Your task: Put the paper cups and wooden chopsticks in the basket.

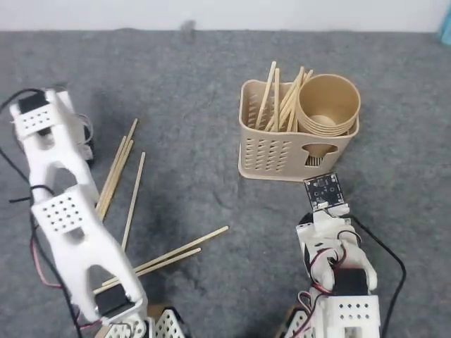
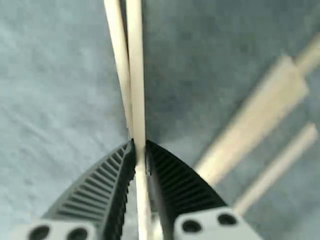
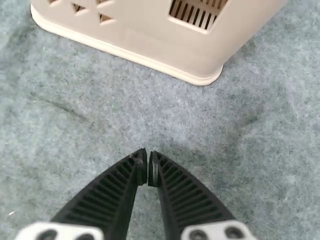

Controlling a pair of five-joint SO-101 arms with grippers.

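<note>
chopsticks, two, pinched in left end effector; one basket.

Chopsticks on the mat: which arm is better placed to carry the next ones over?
Left. The left gripper is shut on chopsticks; the right gripper is shut, empty, by the basket.

Matt wooden chopsticks, smooth plastic basket, paper cups, rough felt-like table cover

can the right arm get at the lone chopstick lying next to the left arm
Probably yes: bare carpet lies between the right gripper and that chopstick, though the left arm crowds its far side.
</note>
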